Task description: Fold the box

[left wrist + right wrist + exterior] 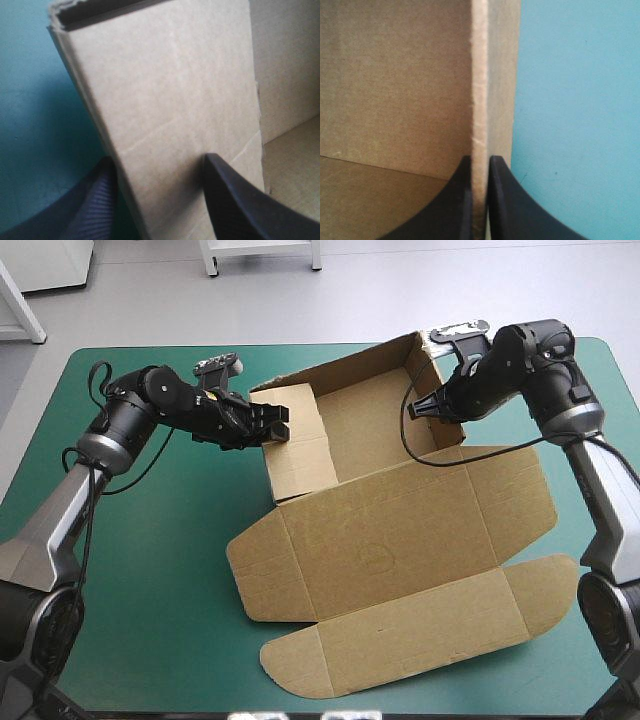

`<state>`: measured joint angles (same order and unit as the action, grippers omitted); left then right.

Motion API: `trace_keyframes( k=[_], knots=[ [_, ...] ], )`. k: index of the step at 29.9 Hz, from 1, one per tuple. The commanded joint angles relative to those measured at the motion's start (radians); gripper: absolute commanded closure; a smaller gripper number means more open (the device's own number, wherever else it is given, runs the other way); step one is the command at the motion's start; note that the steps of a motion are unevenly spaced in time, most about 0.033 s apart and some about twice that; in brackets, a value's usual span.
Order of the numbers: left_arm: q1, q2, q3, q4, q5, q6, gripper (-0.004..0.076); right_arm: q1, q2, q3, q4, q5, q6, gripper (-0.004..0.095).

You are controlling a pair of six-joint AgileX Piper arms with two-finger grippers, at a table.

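- The bench point(150, 570), under its teal-green cover, carries the brown box point(400, 530). The box lies across the middle and right, with its formed part toward the far edge.
- By my judgement the box is about half made: the far half stands as an open tray and the near half lies flat.
- The lid point(400, 625) is spread flat on the bench on the near side. Its rounded ears are untucked, and nothing about it looks worked on.
- The far wall point(330, 370) is raised and meets the right wall at a corner.
- The left wall point(295, 445) is raised but leans inward over the tray floor. In the left wrist view it point(175, 100) shows a doubled upper edge, so I judge it folded over but not yet seated.
- The right wall point(428, 365) stands upright. The right wrist view looks straight along its pale cut edge point(480, 90).
- The right end effector point(428, 408) has its black fingers pressed nearly together point(480, 159), pinching the right wall's edge.
- The left end effector point(272, 426) has its fingers spread point(157, 159), one on each side of the left wall. The inner finger seems to rest against the board, but I see no pinch.
- Left to do, as I read it: push the left wall home so it locks, and check that the right wall is tucked.
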<state>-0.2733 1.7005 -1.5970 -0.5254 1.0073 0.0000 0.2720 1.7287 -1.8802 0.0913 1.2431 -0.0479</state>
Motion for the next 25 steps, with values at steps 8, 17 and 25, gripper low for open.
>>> trace_keyframes(
  k=[8,17,25],
  knots=[
    [-0.008,-0.035,-0.031,-0.113,-0.088,0.031,0.0734,0.007,-0.050,-0.033,0.158,-0.069,-0.014,0.0919],
    [-0.008,-0.037,-0.073,-0.069,-0.077,0.039,0.0732,0.007,-0.048,-0.033,0.145,-0.020,0.003,0.0919],
    [-0.019,-0.037,-0.131,0.158,-0.011,-0.054,0.0733,0.080,-0.006,-0.031,0.060,0.003,0.088,0.0904]
  ],
)
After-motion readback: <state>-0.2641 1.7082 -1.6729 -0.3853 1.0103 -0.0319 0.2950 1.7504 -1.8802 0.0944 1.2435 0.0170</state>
